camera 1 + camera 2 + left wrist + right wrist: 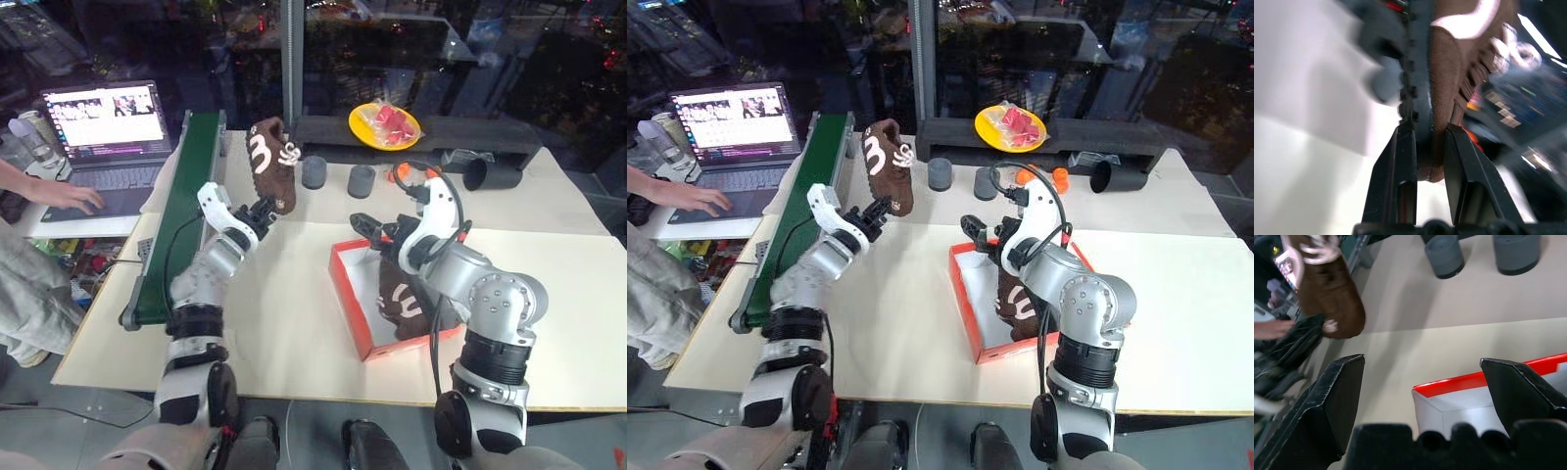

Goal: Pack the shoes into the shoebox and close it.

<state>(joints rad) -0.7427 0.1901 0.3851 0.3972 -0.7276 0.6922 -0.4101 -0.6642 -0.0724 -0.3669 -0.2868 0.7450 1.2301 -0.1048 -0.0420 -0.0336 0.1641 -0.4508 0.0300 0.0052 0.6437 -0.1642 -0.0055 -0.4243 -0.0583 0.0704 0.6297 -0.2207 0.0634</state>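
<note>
My left gripper [263, 213] is shut on the toe end of a dark brown shoe [272, 162] with a white curved mark and holds it heel-up above the table's far left. In the left wrist view the two black fingers [1400, 166] pinch the shoe's edge [1459, 63]. The red shoebox [343, 284] lies open on the table at the right, with the other brown shoe [402, 299] lying inside it. My right gripper [367, 227] hovers open over the box's far left corner, and between its spread fingers I see the red rim [1469, 382] and the lifted shoe [1332, 298].
A green conveyor [186, 206] runs along the table's left edge, with a laptop [108, 127] and a person's hand [59, 196] beyond it. Two grey cups [314, 171], a black tube [490, 173] and a yellow plate [384, 124] stand at the back.
</note>
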